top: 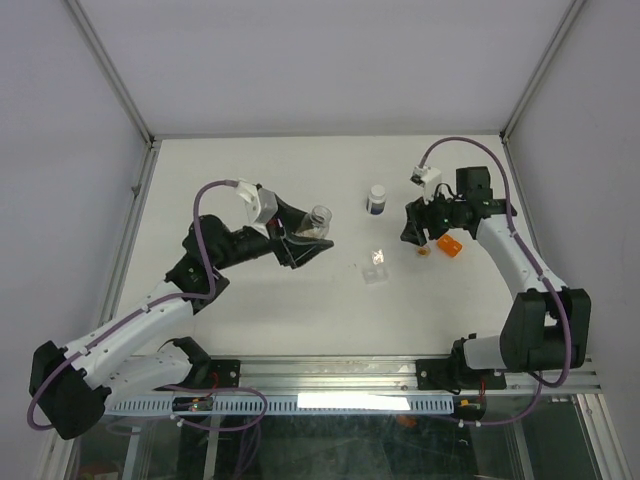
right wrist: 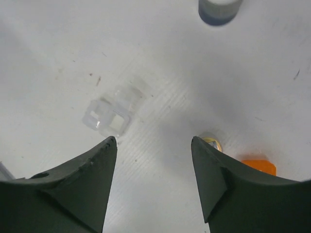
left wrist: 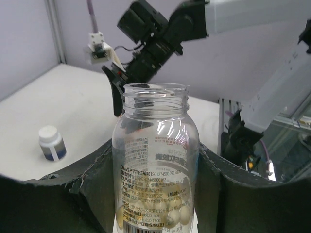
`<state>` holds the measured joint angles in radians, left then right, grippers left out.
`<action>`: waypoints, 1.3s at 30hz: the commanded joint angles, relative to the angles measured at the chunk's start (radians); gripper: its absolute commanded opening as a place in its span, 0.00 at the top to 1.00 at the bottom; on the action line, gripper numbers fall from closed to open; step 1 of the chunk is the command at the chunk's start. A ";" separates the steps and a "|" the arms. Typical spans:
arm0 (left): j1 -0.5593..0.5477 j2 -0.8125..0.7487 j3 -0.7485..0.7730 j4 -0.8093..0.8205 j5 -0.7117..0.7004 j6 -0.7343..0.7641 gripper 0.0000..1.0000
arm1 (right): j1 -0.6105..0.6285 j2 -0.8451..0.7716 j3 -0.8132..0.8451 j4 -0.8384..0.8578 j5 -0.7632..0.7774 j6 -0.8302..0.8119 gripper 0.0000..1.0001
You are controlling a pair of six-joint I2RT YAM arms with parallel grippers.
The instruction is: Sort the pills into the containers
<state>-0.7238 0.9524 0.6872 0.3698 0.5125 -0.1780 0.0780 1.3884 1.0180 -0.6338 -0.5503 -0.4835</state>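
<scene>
Right gripper (right wrist: pixel 153 141): spread wide, grasping nothing; hovers over tabletop's (top: pixel 300 320) right half; tinted vial (right wrist: pixel 210 141) just beside one finger, two-cell box (right wrist: pixel 109 114) leftward toward centre; left gripper (left wrist: pixel 155 148), clenched on pill bottle (left wrist: pixel 155 121), farther.

We see a clear bottle (left wrist: pixel 155 155) printed with fine black lettering, its pills (left wrist: pixel 177 213) pale yellow; a jar (left wrist: pixel 51 142) with a white cap and dark blue band; a colourless, transparent box (right wrist: pixel 109 114); a tan-tinted vial (right wrist: pixel 211 141); an orange block (right wrist: pixel 257 166); a white table (top: pixel 250 320) flecked with small dark marks; purple cables (top: pixel 460 139) on white-and-black arms (top: pixel 130 335).
</scene>
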 commanded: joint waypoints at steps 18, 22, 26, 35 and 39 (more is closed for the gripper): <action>0.122 0.114 0.281 0.218 0.189 -0.216 1.00 | -0.023 -0.160 0.037 0.018 -0.235 0.023 0.35; 0.213 0.107 0.229 0.213 0.210 -0.236 1.00 | -0.038 -0.172 0.040 0.020 -0.249 0.034 0.35; 0.073 0.081 0.205 0.113 0.162 -0.014 1.00 | -0.049 -0.177 0.040 0.018 -0.272 0.040 0.35; -0.052 0.139 0.221 -0.241 0.118 0.192 1.00 | -0.069 -0.160 0.050 -0.002 -0.302 0.026 0.34; -0.051 0.216 0.319 -0.510 0.091 0.302 1.00 | -0.073 -0.143 0.059 -0.030 -0.294 -0.008 0.34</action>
<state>-0.7822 1.1172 0.8860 0.1272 0.6548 -0.0444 0.0143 1.2423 1.0332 -0.6491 -0.8158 -0.4641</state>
